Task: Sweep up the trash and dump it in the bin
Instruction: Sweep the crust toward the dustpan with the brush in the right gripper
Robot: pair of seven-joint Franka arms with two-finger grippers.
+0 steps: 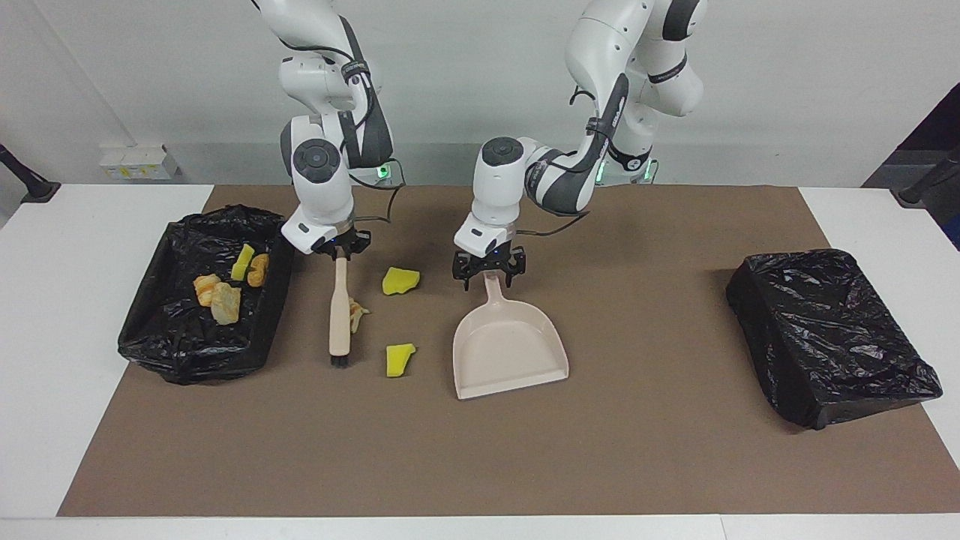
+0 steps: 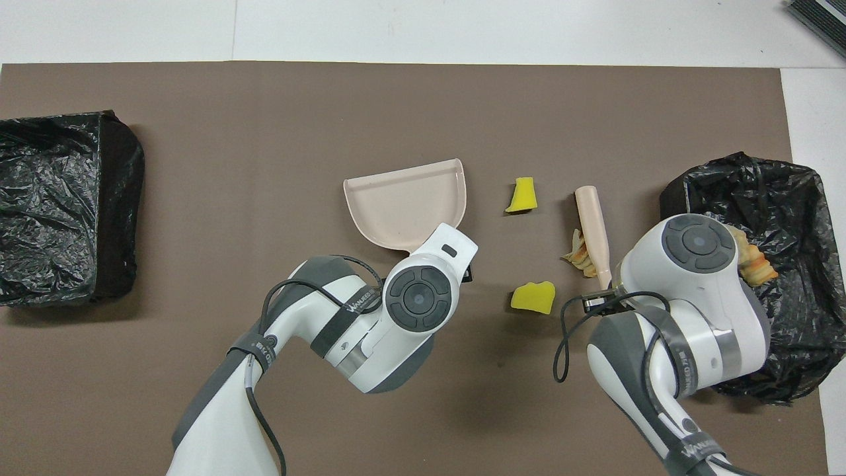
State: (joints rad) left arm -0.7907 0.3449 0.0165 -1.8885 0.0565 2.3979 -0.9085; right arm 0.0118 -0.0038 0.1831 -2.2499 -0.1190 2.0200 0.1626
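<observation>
Beige wooden-handled brush (image 1: 340, 315) is gripped by right claw (image 1: 341, 250), clenched on its handle end, bristles down for sweeping. Left claw (image 1: 489, 271), released wide, is poised at beige plastic dustpan (image 1: 510, 345) handle. Yellow sponge chunks (image 1: 400, 280), orange bread-like scrap (image 1: 358, 315) lie between them on worktop (image 1: 600, 450); the rest sits in black-lined bin (image 1: 187, 352).

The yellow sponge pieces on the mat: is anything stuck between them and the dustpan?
No, nothing visible blocks them. Both yellow sponge pieces lie on bare mat beside the dustpan. The brush, held by the right gripper, stands past them toward the filled bin, so it can push them across.
</observation>
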